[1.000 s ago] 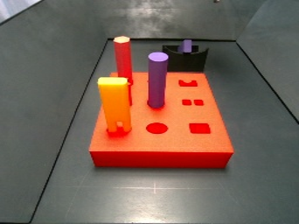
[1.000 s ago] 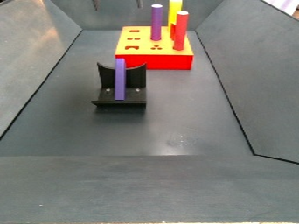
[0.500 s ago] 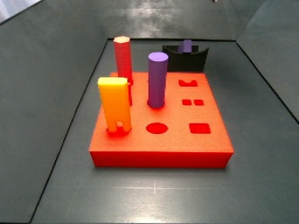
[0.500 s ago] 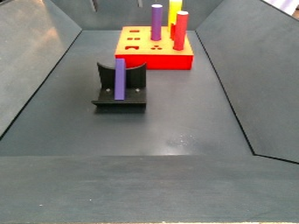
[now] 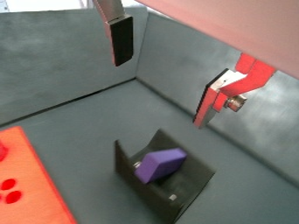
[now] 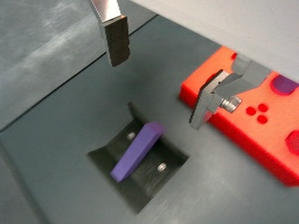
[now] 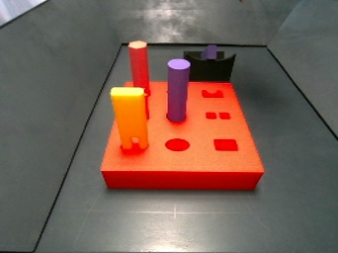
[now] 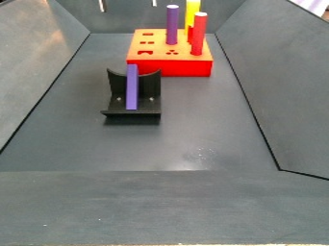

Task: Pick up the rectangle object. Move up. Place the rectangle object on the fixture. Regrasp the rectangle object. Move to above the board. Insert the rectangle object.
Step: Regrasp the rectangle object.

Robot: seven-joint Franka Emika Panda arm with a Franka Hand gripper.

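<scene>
The purple rectangle object [image 8: 131, 86] stands leaning in the black fixture [image 8: 129, 113], apart from the red-orange board [image 8: 161, 60]. In a side view the rectangle object [image 7: 211, 51] shows behind the board [image 7: 185, 148], in the fixture [image 7: 219, 68]. Both wrist views look down on the rectangle object [image 5: 162, 164] [image 6: 138, 150] lying in the fixture [image 5: 177, 190] [image 6: 165, 171]. My gripper [image 5: 167, 74] [image 6: 162, 74] hangs above it, open, with nothing between its fingers. The board [image 5: 24, 184] [image 6: 257, 122] lies to one side. The other side view shows the gripper's fingertips at its top edge.
On the board stand a round purple cylinder [image 7: 177, 89] [image 8: 171, 23], a yellow-orange peg [image 7: 126, 119] [image 8: 191, 13] and a red peg [image 7: 138, 64] [image 8: 199, 34]. Sloping dark walls [image 8: 52, 67] close in the floor on all sides.
</scene>
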